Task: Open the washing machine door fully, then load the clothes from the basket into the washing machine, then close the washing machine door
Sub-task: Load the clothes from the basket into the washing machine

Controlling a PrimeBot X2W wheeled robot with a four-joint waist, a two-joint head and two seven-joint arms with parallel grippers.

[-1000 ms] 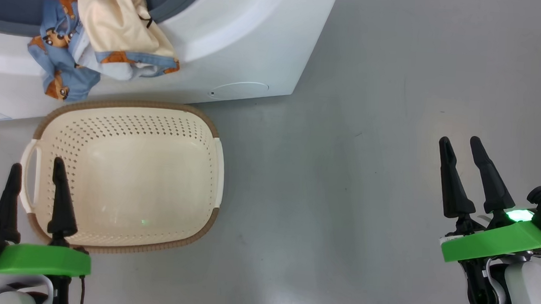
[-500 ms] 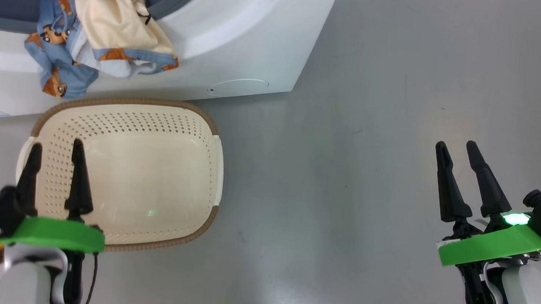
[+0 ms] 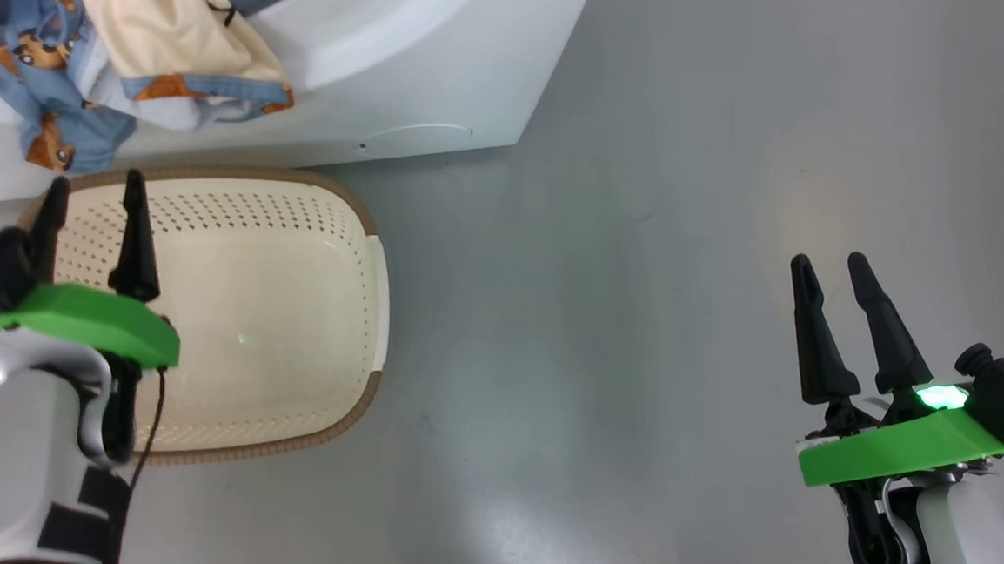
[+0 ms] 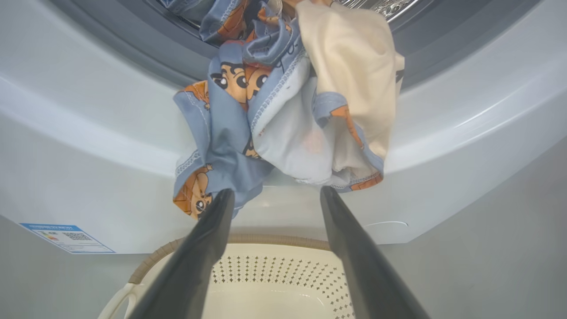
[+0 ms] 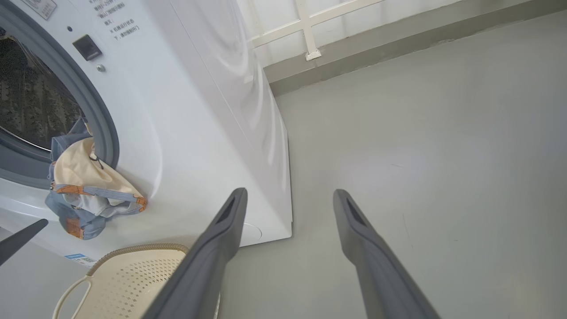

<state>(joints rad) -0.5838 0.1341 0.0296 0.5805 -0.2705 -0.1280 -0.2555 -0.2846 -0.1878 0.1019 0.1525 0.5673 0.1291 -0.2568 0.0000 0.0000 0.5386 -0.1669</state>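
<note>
left gripper (image 3: 96,179): jaws wide, nothing between them. I have it over the left end of the basket (image 3: 297,217), fingers aimed at the front of the washing machine (image 3: 410,67).
left tips vs clothes: in the left wrist view the clothes (image 4: 283,115) hang just beyond the tips. One finger (image 4: 195,257) overlaps the blue hem; I cannot tell if it touches.
right gripper (image 3: 827,260): also wide, empty. It is over bare floor (image 3: 644,238), well apart from the basket and off the machine's right front corner.
clothes: a blue and cream bundle with orange cartoon prints. It is draped out of the drum (image 5: 31,102), over the grey gasket (image 5: 99,119) and down the white front. The lowest hem hangs near the basket's far rim.
basket: on the floor, far rim just beside the machine's bottom front edge. It is perforated, and the inside I can see is bare.
hidden: in the head view the basket's left handle and near-left corner sit behind the left gripper and its pale forearm (image 3: 12,461).
cut off: the machine's opening runs off the head view's top edge, and the top of the bundle goes with it.
hard to make out: the drum interior is dark, so I cannot tell how much cloth lies inside. The print on the blue label (image 4: 66,237) is too small to read.
</note>
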